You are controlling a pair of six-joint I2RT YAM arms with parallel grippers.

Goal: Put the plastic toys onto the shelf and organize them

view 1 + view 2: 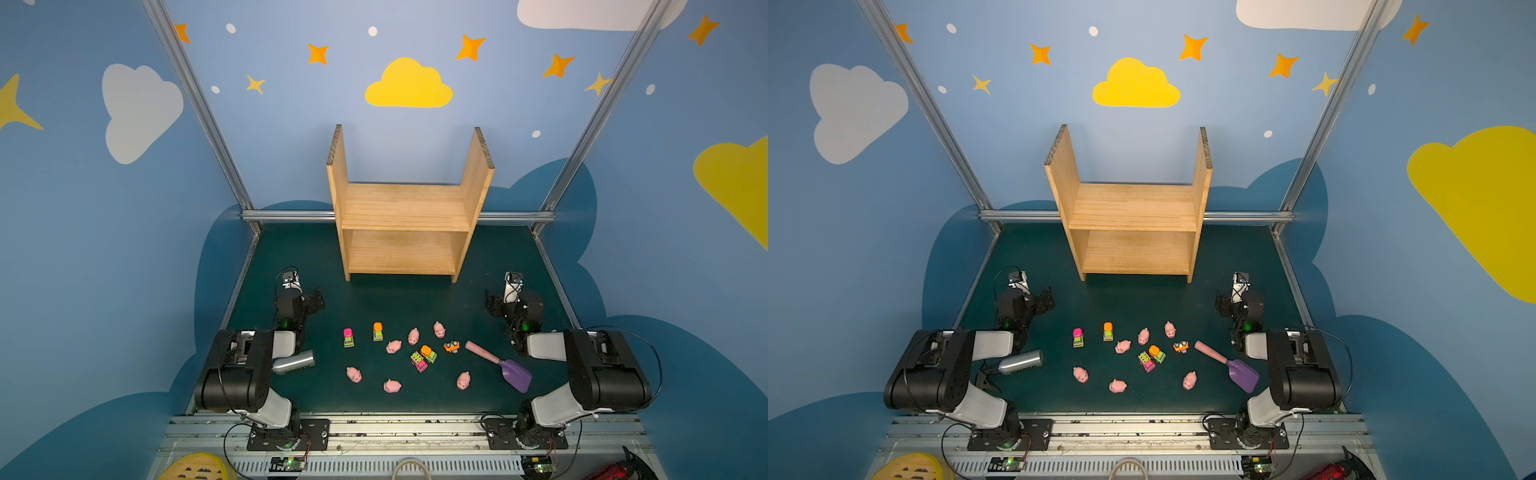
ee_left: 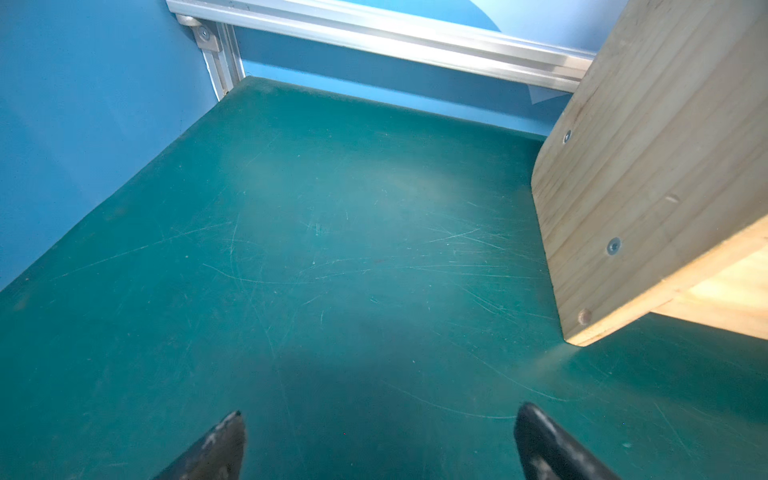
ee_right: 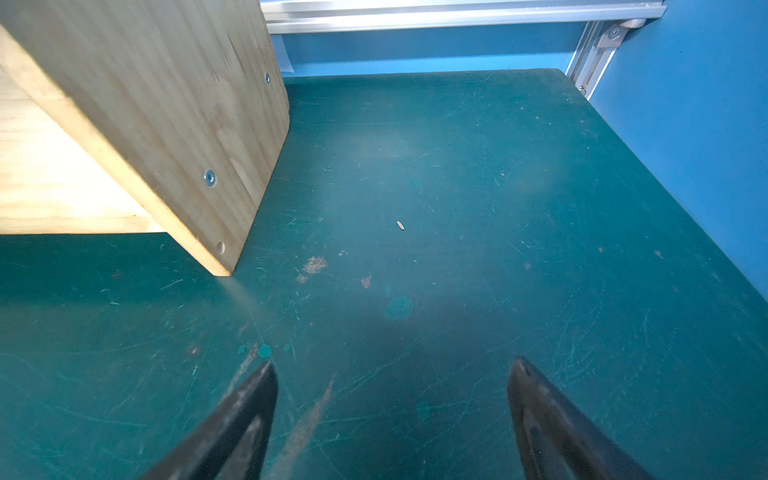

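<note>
Several small pink pigs [image 1: 393, 345] [image 1: 1122, 345] and several tiny bright vehicles [image 1: 348, 337] [image 1: 1078, 337] lie scattered on the green mat, near its front and middle. The pine shelf [image 1: 405, 208] [image 1: 1133, 208] stands at the back centre, and both its boards are bare. My left gripper [image 1: 318, 300] [image 1: 1047, 299] [image 2: 380, 409] hovers open over bare mat, left of the shelf's side panel [image 2: 648, 166]. My right gripper [image 1: 492, 305] [image 1: 1222, 305] [image 3: 395, 363] is open too, over bare mat right of the shelf [image 3: 145, 104]. Neither holds anything.
A purple scoop with a pink handle [image 1: 498, 365] lies right of the toys. A silver metal cylinder [image 1: 293, 362] lies by the left arm. Aluminium frame rails [image 1: 291, 215] and blue walls bound the mat. A yellow object [image 1: 195, 467] sits below the front edge.
</note>
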